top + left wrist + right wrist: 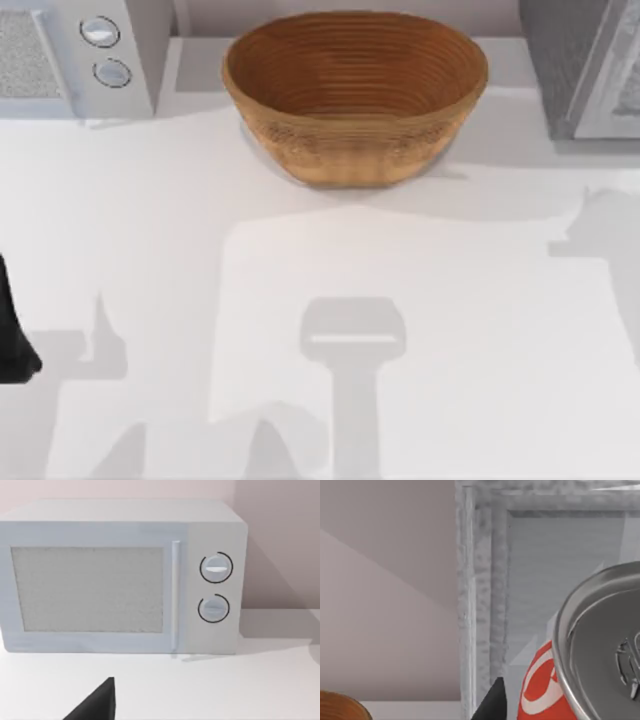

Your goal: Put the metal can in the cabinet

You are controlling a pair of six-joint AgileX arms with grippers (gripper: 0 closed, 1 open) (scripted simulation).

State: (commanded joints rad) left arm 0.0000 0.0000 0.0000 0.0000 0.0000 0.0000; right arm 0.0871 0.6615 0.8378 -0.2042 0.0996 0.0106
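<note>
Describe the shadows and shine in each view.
Top view: soft grey arm shadows cross the white table, and the basket shades its base. Left wrist view: the microwave casts a faint shadow. Right wrist view: the can lid gleams.

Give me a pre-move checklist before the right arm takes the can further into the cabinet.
1. Can close at the right wrist, silver top and red side in sight: ok.
2. Firm grip on the can: cannot tell; one dark fingertip shows beside it.
3. Cabinet ahead of the can, inside visible past its frame: ok.
4. Room between can and frame: cannot tell.
5. Basket at the table's back middle, apart from the cabinet at the back right: ok.
6. Left arm at the table's left edge, facing the microwave: ok.
</note>
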